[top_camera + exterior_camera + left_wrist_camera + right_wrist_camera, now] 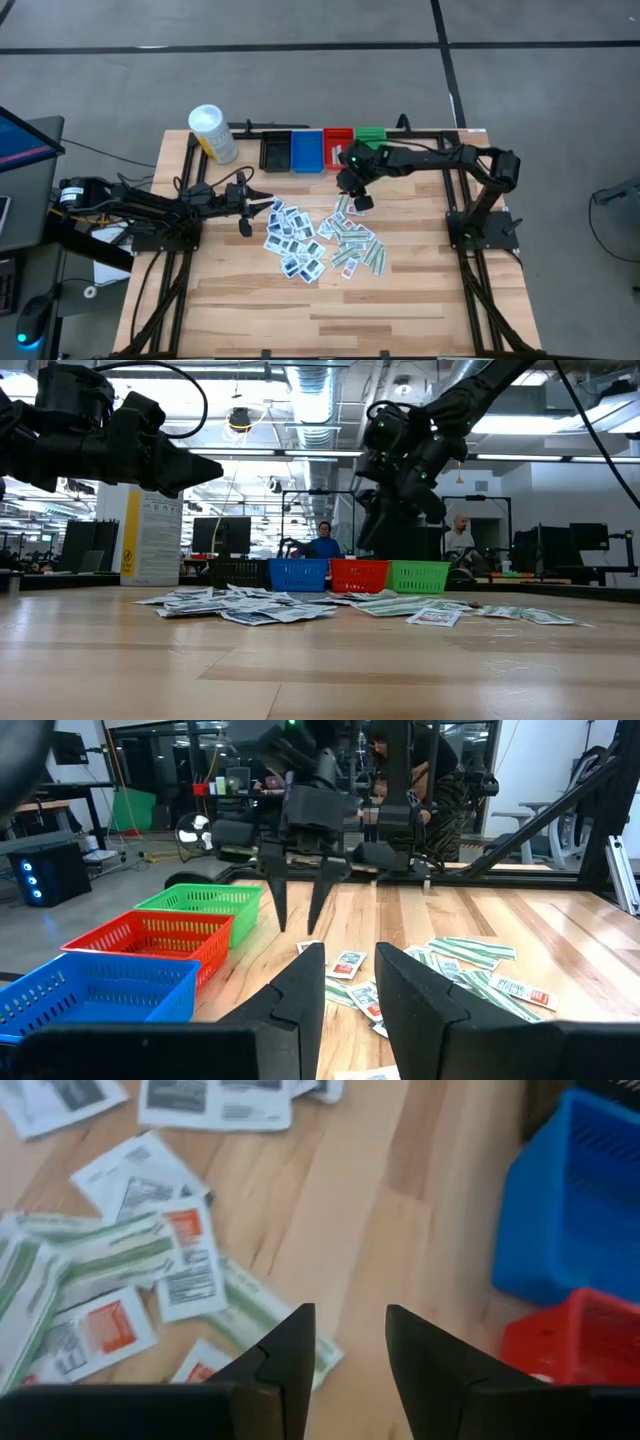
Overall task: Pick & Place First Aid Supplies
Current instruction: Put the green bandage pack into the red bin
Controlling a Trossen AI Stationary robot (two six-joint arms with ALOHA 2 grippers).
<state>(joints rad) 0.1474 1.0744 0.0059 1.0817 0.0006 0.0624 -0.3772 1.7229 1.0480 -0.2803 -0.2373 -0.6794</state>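
packets (320, 243) scattered mid tabletop (400, 300), in front of the bins (323, 150). right tool (359, 196) open and empty, above the pile's far edge. left tool (250, 210) open, empty, beside the pile.

A grey concrete floor (300, 80) with dark seam lines surrounds the wooden table (400, 300). Beyond it, exposed ceiling ducts (320, 400), strip lights, monitors (222, 532) and two distant people (323, 542) fill an open workshop.
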